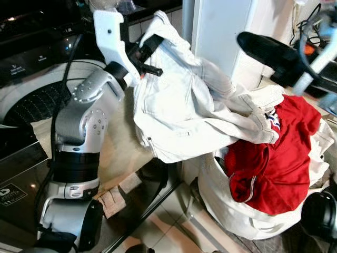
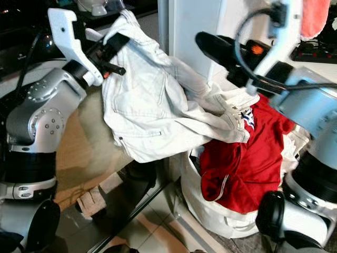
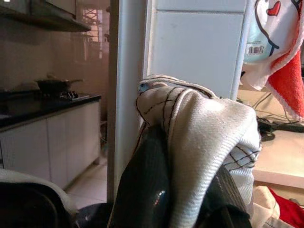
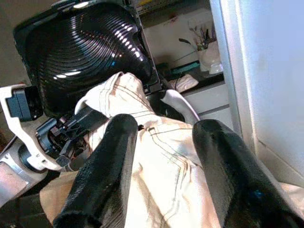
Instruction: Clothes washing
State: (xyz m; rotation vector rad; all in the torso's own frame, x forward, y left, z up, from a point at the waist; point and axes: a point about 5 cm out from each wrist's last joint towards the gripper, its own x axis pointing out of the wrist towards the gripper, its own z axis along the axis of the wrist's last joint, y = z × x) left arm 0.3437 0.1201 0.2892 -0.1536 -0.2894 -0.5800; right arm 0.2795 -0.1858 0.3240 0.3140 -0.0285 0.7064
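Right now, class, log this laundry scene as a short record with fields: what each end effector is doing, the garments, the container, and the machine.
left end effector: shut on the white garment, holding it raised
right end effector: open, clear of the same fabric
white garment: cream denim with dark stitching, draping down onto the pile
red garment: lying on top of the laundry bag, partly under the white one
laundry bag: white, on the floor, full
washing machine: top-loader, drum open, at the robot's left

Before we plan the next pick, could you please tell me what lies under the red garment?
The red garment lies on a white laundry bag, its top tucked beneath white trousers lifted by the left claw. The bag's contents are covered.
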